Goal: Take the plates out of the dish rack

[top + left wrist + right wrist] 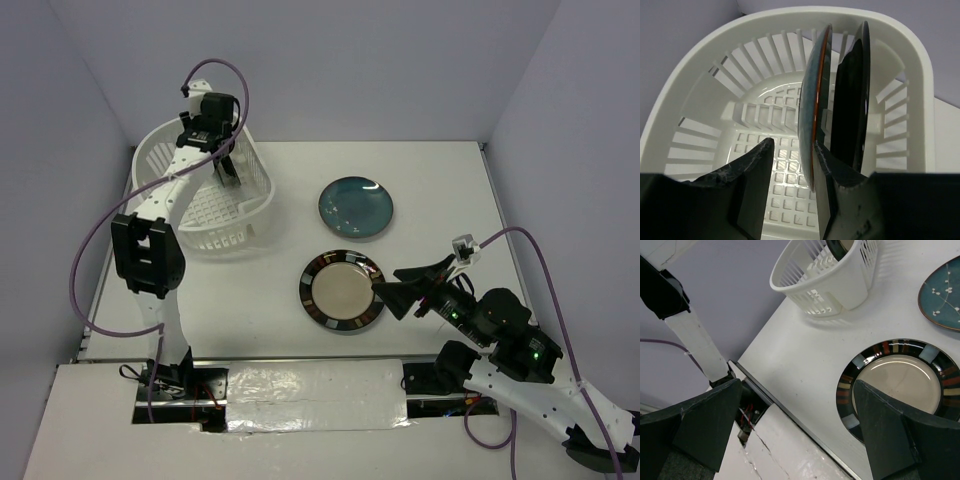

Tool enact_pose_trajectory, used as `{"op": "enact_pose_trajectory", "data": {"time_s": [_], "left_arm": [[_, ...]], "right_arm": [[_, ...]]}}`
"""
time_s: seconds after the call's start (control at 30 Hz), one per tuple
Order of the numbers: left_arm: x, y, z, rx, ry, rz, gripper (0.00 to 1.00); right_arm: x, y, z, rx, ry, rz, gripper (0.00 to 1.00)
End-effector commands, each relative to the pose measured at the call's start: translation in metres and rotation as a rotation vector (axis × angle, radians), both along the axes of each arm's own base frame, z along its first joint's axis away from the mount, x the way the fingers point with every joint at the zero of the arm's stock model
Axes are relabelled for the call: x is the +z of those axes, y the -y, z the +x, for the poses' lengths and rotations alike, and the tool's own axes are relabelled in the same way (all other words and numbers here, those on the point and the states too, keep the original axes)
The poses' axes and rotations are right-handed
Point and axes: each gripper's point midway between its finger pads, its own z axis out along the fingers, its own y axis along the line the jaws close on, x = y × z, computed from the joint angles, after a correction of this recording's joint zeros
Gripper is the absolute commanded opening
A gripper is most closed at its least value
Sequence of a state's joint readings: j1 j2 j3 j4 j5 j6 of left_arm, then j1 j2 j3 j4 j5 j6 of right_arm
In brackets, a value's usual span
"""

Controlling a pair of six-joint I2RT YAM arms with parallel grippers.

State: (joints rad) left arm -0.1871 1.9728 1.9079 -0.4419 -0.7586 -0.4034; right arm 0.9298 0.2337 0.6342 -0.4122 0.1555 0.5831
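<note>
The white dish rack (200,205) stands at the back left. In the left wrist view, two plates stand on edge inside the dish rack (715,100): a teal plate (810,100) with an orange rim line and a dark plate (852,95) just right of it. My left gripper (792,146) reaches down into the rack (230,175). It is open and straddles the teal plate's lower edge. The plate lies against the right finger (835,175), with a gap to the left finger (752,175). My right gripper (386,281) is open and holds nothing, just right of a beige-centred plate (342,290).
A teal plate (356,207) lies flat on the table right of the rack. The beige-centred plate (900,382) with its striped dark rim lies flat in front of it. A white taped board (300,395) runs along the near edge between the arm bases. Purple-grey walls enclose the table.
</note>
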Motion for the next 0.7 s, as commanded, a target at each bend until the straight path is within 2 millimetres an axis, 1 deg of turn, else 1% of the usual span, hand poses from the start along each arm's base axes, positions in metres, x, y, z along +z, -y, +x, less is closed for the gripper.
{"op": "enact_pose_trajectory", "data": {"time_s": [0.0, 0.1, 0.23, 0.37, 0.5, 0.53, 0.6, 0.63, 0.67], "left_arm": [[0.016, 0.01, 0.008, -0.017, 0.09, -0.055, 0.49], [0.009, 0.009, 0.008, -0.003, 0.074, -0.054, 0.49], [-0.001, 0.005, 0.013, 0.022, 0.034, -0.027, 0.49], [-0.007, 0.003, 0.015, 0.034, 0.025, -0.014, 0.5], [-0.009, 0.005, 0.021, 0.028, 0.028, -0.009, 0.51], [-0.015, 0.003, 0.023, 0.033, 0.015, -0.004, 0.5], [-0.016, 0.002, 0.025, 0.045, 0.009, 0.002, 0.5], [-0.021, 0.001, 0.026, 0.048, -0.001, 0.005, 0.5], [-0.021, 0.001, 0.026, 0.052, 0.0, 0.007, 0.5]], "right_arm": [[0.017, 0.001, -0.004, 0.014, 0.034, 0.032, 1.0], [0.017, 0.001, -0.003, 0.009, 0.033, 0.031, 1.0], [0.017, 0.001, -0.004, 0.012, 0.034, 0.033, 1.0], [0.018, 0.002, -0.004, 0.011, 0.036, 0.036, 1.0], [0.017, 0.002, -0.003, 0.008, 0.034, 0.033, 1.0], [0.018, 0.002, -0.003, 0.011, 0.035, 0.032, 1.0], [0.017, 0.002, -0.003, 0.009, 0.033, 0.032, 1.0], [0.018, 0.002, -0.003, 0.008, 0.036, 0.033, 1.0], [0.017, 0.002, -0.003, 0.008, 0.035, 0.032, 1.0]]}}
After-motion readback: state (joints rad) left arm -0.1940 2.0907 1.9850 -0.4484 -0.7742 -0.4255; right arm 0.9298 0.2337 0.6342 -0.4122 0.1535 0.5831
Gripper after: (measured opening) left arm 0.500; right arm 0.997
